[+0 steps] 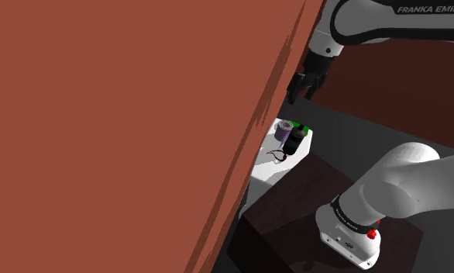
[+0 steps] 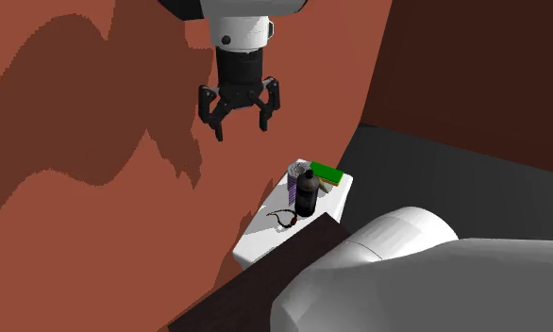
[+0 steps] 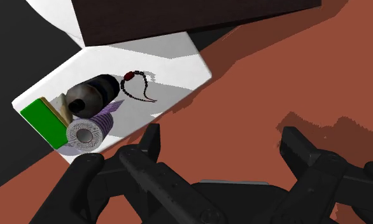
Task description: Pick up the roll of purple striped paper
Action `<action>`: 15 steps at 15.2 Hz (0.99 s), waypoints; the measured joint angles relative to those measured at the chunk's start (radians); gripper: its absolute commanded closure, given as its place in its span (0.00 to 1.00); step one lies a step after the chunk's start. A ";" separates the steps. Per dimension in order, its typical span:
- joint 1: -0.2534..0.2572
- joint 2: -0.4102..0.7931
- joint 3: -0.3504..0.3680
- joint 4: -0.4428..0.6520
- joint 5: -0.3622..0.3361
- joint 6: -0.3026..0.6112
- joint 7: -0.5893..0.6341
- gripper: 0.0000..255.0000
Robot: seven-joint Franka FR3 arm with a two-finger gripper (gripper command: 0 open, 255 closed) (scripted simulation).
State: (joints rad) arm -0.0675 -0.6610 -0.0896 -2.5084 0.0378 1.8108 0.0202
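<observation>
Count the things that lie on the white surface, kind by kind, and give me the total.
Purple striped roll: 1
Dark bottle: 1
Green block: 1
String of dark beads: 1
Beige object, partly hidden: 1
Total: 5
</observation>
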 measured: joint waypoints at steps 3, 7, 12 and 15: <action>-0.022 0.055 -0.028 -0.050 -0.023 0.105 -0.025 0.00; -0.051 0.151 -0.072 -0.076 -0.052 0.230 -0.063 0.00; -0.080 0.293 -0.124 -0.096 -0.071 0.394 -0.107 0.00; -0.093 0.403 -0.158 -0.089 -0.069 0.500 -0.142 0.00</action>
State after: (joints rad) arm -0.1603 -0.2575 -0.2480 -2.5972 -0.0314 2.3109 -0.1213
